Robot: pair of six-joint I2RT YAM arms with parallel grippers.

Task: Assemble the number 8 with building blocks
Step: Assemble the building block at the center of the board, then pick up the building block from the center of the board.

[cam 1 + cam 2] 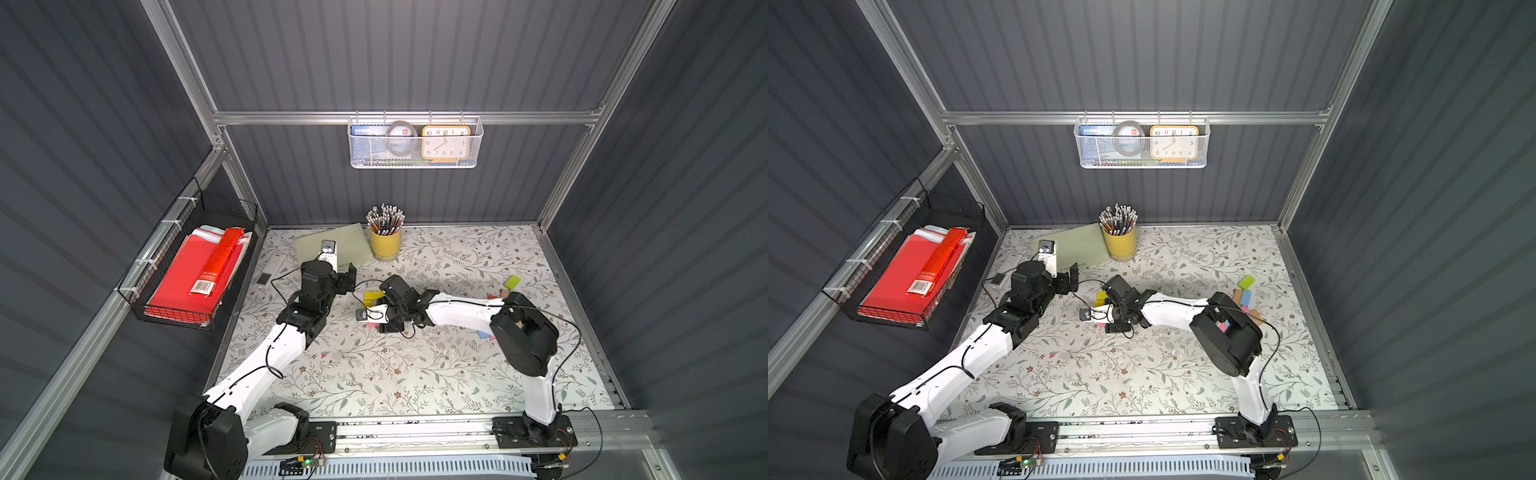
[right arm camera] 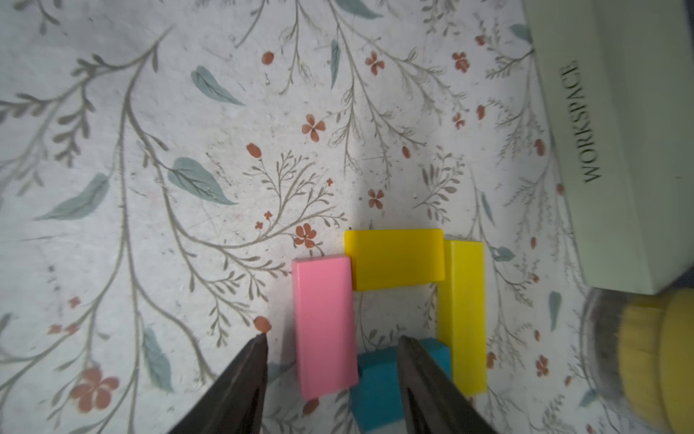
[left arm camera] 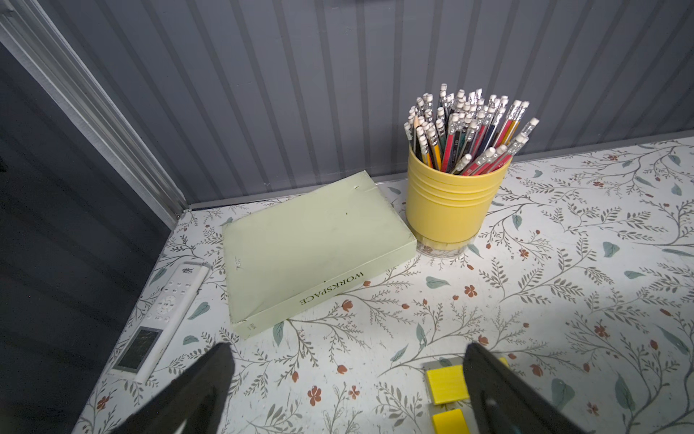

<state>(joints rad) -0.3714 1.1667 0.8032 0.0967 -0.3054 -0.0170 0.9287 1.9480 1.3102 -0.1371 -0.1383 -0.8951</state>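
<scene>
light: bright, soft shadows | top views: sharp, edges bowed | right wrist: pencil cup (image 2: 655, 360) blurred

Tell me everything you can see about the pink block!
The pink block is a smooth, flat, long rectangle, maybe painted wood or plastic. It lies flat on the flowery table cover. One end meets a yellow block at a corner, and the other sits against a teal block. The right gripper has its jaws open on either side, not touching it.
</scene>
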